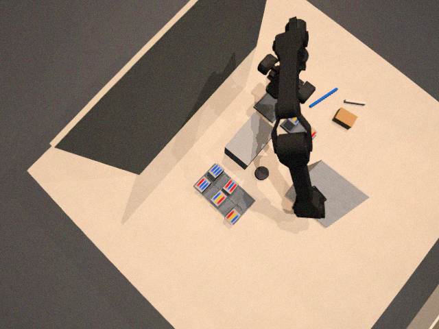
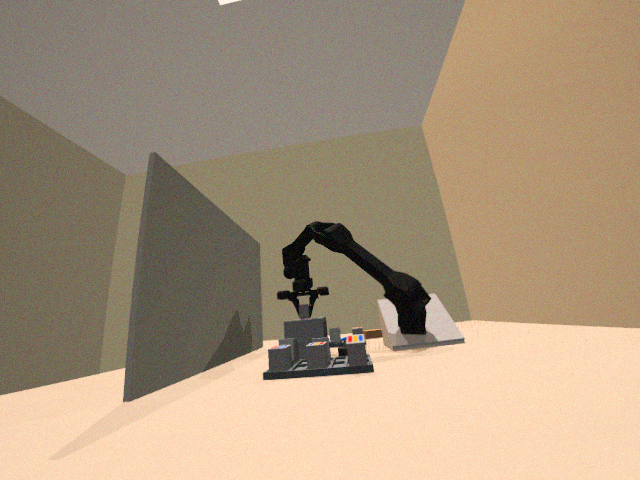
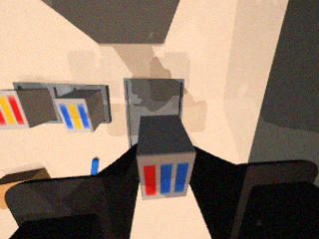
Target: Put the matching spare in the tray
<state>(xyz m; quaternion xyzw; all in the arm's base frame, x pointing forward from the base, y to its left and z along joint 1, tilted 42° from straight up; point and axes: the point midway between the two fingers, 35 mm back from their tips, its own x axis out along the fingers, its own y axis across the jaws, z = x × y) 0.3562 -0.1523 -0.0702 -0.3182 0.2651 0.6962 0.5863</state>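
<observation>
My gripper (image 2: 303, 308) (image 3: 159, 144) is shut on a grey block with a red, blue, blue striped label, held upright above the table. In the wrist view the block overlaps the near part of the shallow grey tray (image 1: 263, 107) (image 3: 150, 93). The tray holds nothing that I can see; the block and arm hide part of it. The six-slot rack (image 1: 244, 200) (image 2: 317, 371) bears several striped blocks, such as one with red, yellow, blue stripes (image 1: 232, 216) (image 2: 355, 339). I cannot tell which thing is the mounted unit.
A grey box (image 1: 244, 141) (image 2: 305, 327) stands between rack and tray. A small rack with a blue, yellow, blue block (image 3: 76, 116) is beside the tray. A tall dark panel (image 1: 159, 88) (image 2: 180, 289) stands alongside. A blue rod (image 1: 323, 97) and an orange block (image 1: 346, 117) lie beyond.
</observation>
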